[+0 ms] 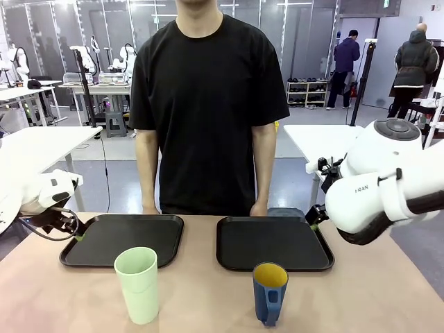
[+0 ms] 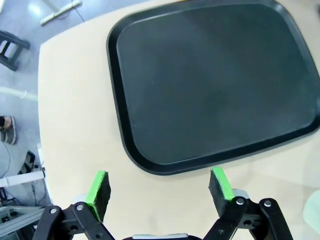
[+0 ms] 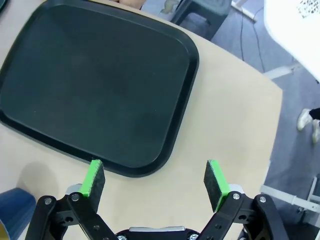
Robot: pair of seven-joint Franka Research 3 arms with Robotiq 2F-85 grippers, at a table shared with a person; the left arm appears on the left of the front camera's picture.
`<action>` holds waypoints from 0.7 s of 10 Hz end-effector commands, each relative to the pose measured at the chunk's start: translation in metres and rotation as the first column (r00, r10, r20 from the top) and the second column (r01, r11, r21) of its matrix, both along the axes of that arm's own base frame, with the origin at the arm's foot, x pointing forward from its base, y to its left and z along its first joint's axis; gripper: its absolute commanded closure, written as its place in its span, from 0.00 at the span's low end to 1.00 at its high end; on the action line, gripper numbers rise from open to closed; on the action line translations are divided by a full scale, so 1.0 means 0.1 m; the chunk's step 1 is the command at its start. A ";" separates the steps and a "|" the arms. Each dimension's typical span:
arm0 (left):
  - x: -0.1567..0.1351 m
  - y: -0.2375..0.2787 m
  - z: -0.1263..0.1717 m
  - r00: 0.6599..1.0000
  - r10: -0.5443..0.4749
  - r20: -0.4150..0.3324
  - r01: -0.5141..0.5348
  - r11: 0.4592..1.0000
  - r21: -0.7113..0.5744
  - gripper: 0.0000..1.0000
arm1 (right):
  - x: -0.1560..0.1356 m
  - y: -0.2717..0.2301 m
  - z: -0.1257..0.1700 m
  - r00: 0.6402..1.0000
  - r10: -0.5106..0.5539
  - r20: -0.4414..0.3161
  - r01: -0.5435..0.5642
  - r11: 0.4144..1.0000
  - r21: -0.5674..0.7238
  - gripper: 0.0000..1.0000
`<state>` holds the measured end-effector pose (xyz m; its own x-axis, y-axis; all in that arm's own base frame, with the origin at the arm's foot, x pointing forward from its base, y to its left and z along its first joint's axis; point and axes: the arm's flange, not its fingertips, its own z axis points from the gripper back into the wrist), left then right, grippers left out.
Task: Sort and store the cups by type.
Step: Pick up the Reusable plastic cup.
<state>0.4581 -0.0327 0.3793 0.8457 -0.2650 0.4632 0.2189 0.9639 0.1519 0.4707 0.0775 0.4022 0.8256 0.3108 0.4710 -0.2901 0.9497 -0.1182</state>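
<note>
**Cups, two, unsorted: first pick pending**

Pale green tumbler point(image 1: 137, 283): upright, at 6 o'clock of left tray point(image 1: 104, 258).
Blue mug point(image 1: 270, 291): upright, at 6 o'clock of right tray point(image 1: 277, 264), handle apparently toward the robot.
Left gripper point(image 2: 160, 186), right gripper point(image 3: 155, 180): fingers wide apart, empty, each near its tray's outer corner.
Advice: approach each cup level, grip mid-wall, clear of the mug's handle

Two black trays point(image 1: 125, 236) point(image 1: 274, 241), one green tumbler point(image 1: 139, 286), one blue mug point(image 1: 268, 297).

Left arm point(image 1: 31, 194): low, at left edge. Left gripper point(image 2: 160, 182): aimed down, jaws spread wide, green pads point(image 2: 98, 187) apart. Right arm point(image 1: 388, 184): bent, at right edge. Right gripper point(image 3: 156, 180): aimed down, jaws spread wide.
</note>
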 end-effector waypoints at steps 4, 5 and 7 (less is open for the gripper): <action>0.07 -0.01 0.05 0.997 0.082 0.003 -0.082 0.997 -0.011 0.00 | 0.15 -0.13 0.00 0.997 -0.063 -0.037 0.065 0.996 0.055 0.00; 0.07 -0.02 0.05 0.997 0.081 0.005 -0.081 0.997 -0.014 0.00 | 0.09 -0.07 -0.05 0.998 -0.048 -0.030 0.049 0.998 0.038 0.00; 0.06 0.03 0.04 0.999 0.035 0.007 -0.035 0.999 -0.017 0.00 | 0.09 -0.07 -0.05 0.998 -0.048 -0.030 0.049 0.998 0.038 0.00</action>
<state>0.4635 -0.0296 0.3827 0.8528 -0.2183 0.4745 0.1754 0.9754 0.1334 0.4813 0.0701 0.3987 0.8535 0.2465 0.4591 -0.2421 0.9678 -0.0697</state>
